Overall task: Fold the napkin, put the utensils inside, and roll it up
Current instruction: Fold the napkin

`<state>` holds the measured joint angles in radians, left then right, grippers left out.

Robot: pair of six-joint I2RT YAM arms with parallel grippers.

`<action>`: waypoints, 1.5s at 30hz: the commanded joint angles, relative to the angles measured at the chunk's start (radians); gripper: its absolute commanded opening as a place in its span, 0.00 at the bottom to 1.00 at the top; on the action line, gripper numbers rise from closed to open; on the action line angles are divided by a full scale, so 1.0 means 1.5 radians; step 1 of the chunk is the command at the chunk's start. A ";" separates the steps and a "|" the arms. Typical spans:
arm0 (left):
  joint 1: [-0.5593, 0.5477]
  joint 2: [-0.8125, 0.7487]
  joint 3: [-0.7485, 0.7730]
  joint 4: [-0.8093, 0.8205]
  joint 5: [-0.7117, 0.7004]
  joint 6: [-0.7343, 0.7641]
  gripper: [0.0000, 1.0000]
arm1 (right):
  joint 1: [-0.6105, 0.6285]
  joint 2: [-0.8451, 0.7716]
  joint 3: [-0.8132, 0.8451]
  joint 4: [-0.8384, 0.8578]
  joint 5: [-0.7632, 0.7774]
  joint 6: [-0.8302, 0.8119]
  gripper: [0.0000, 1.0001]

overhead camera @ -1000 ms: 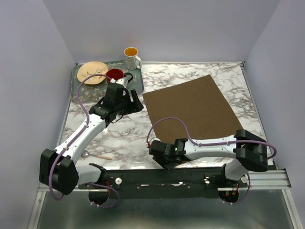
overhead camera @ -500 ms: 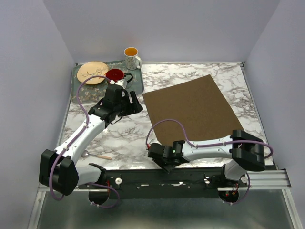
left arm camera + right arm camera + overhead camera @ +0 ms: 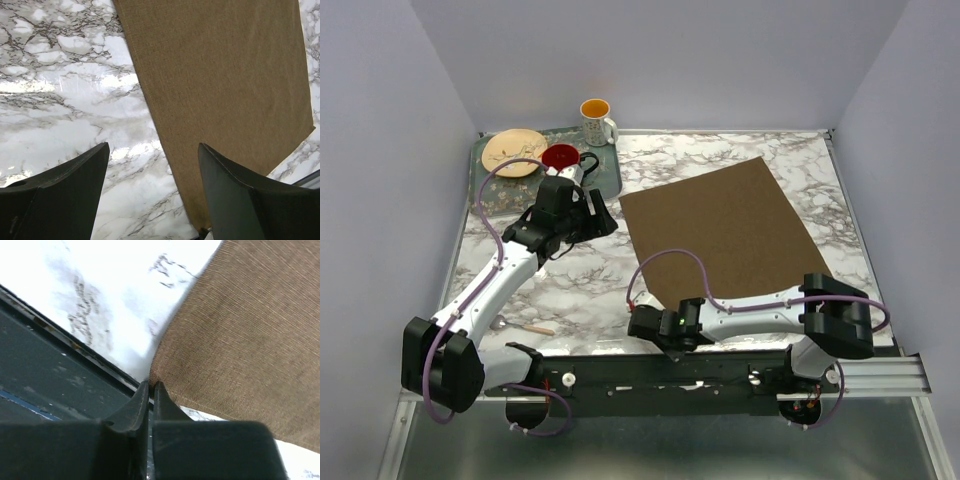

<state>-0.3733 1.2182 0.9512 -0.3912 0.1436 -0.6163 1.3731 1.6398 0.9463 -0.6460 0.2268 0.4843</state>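
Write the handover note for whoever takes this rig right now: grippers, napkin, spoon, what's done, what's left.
Left gripper: open, empty, over the marble table by the left edge of the napkin.
Right gripper: shut on the napkin's near left corner, at the table's near edge.
Napkin: spread flat, unfolded.
Spoon: on the table's near left side, apart from the napkin.
Done: corner gripped, nothing more.
Left: fold, lay the spoon inside, roll up.

left arm stretched far | left gripper (image 3: 152,149) spread wide | right arm laid along near edge | right gripper (image 3: 151,385) pinched on napkin (image 3: 240,335) corner
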 commanded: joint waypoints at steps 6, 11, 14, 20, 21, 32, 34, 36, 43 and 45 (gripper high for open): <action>0.005 -0.005 -0.005 0.010 0.022 0.001 0.80 | 0.001 -0.103 0.038 -0.106 0.071 0.076 0.01; 0.004 0.005 0.003 0.015 0.033 -0.003 0.80 | 0.001 -0.134 0.035 -0.129 0.072 0.101 0.01; 0.004 0.013 0.017 0.011 0.036 0.001 0.80 | -0.010 -0.152 0.026 -0.135 0.075 0.114 0.01; 0.005 0.025 0.042 0.002 0.039 0.009 0.80 | -0.135 -0.195 0.026 -0.142 0.080 0.076 0.01; 0.004 0.027 0.043 0.002 0.039 0.009 0.80 | -0.180 -0.196 0.034 -0.140 0.086 0.066 0.01; 0.004 0.061 0.082 -0.008 0.102 0.036 0.84 | -0.514 -0.052 0.169 -0.089 0.108 -0.132 0.01; 0.004 0.060 0.083 -0.013 0.105 0.049 0.86 | -0.575 -0.016 0.188 -0.067 0.090 -0.158 0.01; 0.005 0.062 0.088 -0.025 0.104 0.068 0.87 | -0.623 0.016 0.232 -0.047 0.075 -0.188 0.01; 0.004 0.065 0.091 -0.037 0.116 0.083 0.87 | -0.703 0.157 0.391 -0.051 0.091 -0.255 0.01; 0.004 0.069 0.092 -0.040 0.111 0.088 0.87 | -0.720 0.190 0.434 -0.046 0.091 -0.285 0.01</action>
<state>-0.3725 1.3102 1.0691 -0.4206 0.2829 -0.5220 0.3416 1.8568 1.4651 -0.7391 0.3508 0.1673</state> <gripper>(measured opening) 0.870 0.016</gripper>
